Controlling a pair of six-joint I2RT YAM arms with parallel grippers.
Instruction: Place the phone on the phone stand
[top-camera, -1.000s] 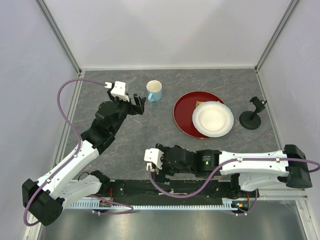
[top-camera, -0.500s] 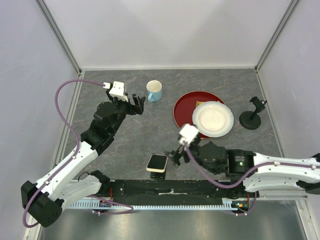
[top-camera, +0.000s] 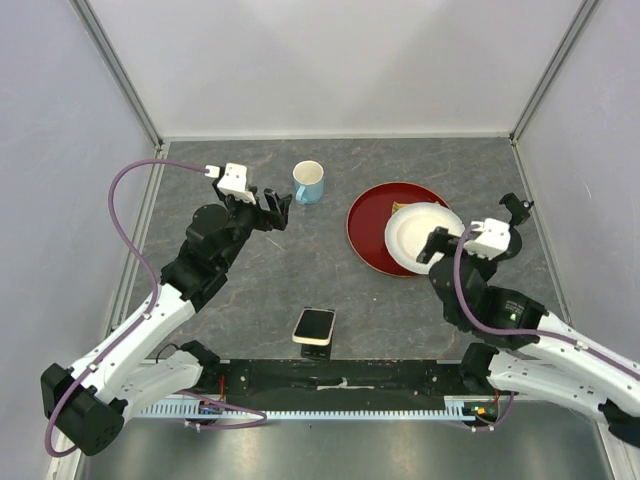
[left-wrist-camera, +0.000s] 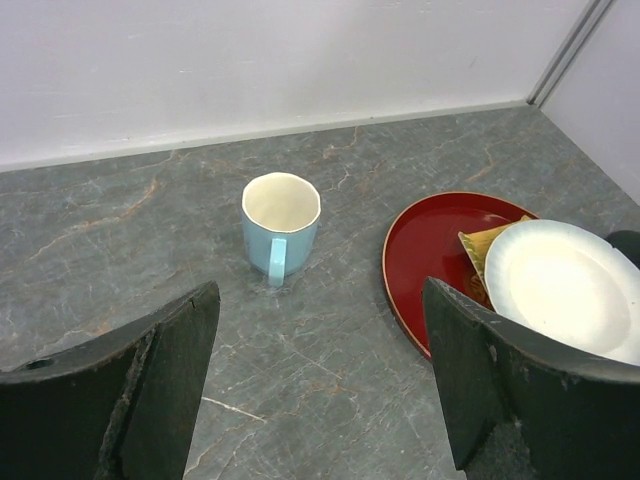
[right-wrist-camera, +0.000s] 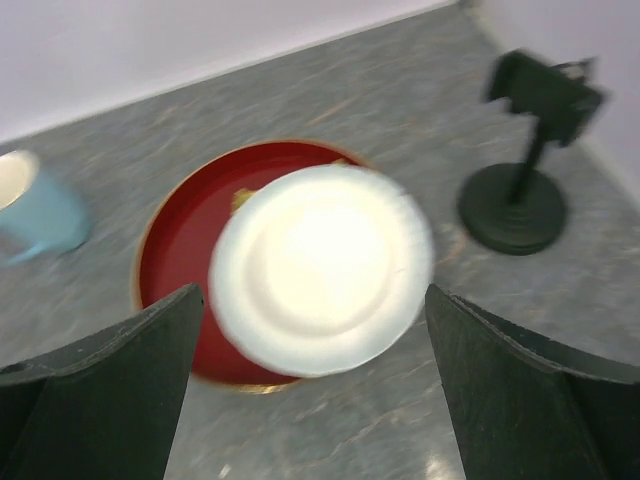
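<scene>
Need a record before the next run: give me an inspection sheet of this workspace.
Surface: grey stone-look table, no spills seen.
Job's things: phone near the front edge, apparently resting on the phone stand, which is mostly hidden beneath it.
Clutter: blue mug; white plate overlapping a red plate; pole stand at far right.
Grippers: left gripper open, empty, beside the mug; right gripper open, empty, near the white plate.
Cables: left purple cable and right purple cable loop off the arms.
Surroundings: pale walls; nothing else seen.
</scene>
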